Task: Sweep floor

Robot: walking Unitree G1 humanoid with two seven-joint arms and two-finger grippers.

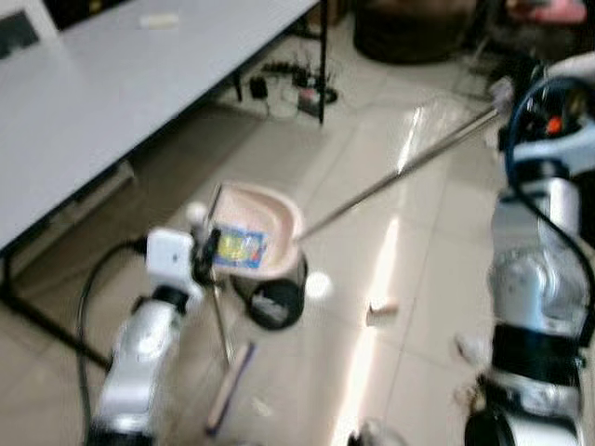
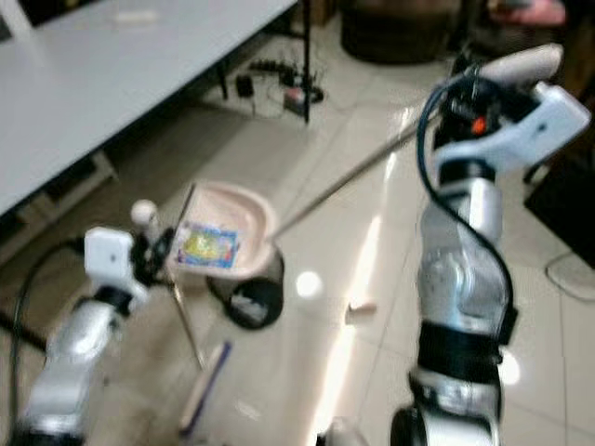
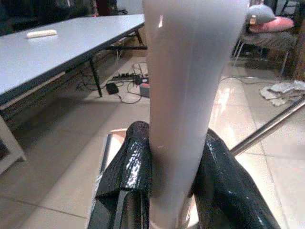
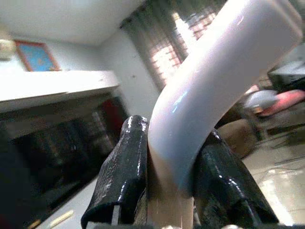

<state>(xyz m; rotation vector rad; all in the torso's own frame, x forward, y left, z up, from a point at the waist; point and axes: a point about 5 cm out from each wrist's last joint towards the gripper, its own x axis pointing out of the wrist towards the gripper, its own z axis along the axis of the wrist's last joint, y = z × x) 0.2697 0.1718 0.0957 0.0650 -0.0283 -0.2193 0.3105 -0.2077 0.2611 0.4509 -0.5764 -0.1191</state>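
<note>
Left hand (image 3: 174, 191) clenched on the broom handle (image 3: 188, 95): smooth pale plastic tube, round section, black fingers (image 3: 126, 176) pressed on both sides of it. Head views show it at lower left, holding the broom with its head on the floor. Pan is pinkish-beige plastic with a rounded scoop and raised rim; a blue-and-yellow label (image 1: 239, 247) sits on its face, print too blurred to read. A black rounded part (image 1: 274, 297) hangs under the pan, just above the tiles.

Right hand (image 4: 167, 191) clenched on the dustpan grip (image 4: 214, 81): glossy white curved plastic, bent like a hook at the top. In the head views it sits high at right (image 2: 507, 70). A thin shiny metal pole (image 1: 400, 172) runs from it diagonally down to the pan rim.

Broom head (image 1: 228, 386) lies on the floor below the pan, long and narrow, pale with a dark edge.

Floor (image 1: 418, 307) is glossy beige tile with strong glare. Small debris (image 1: 381, 311) lies right of the pan, more scraps (image 1: 469, 348) near the right arm.

Grey matte surface (image 1: 112, 93) on black legs at upper left; power strip and cables (image 1: 297, 79) on the floor under it.
</note>
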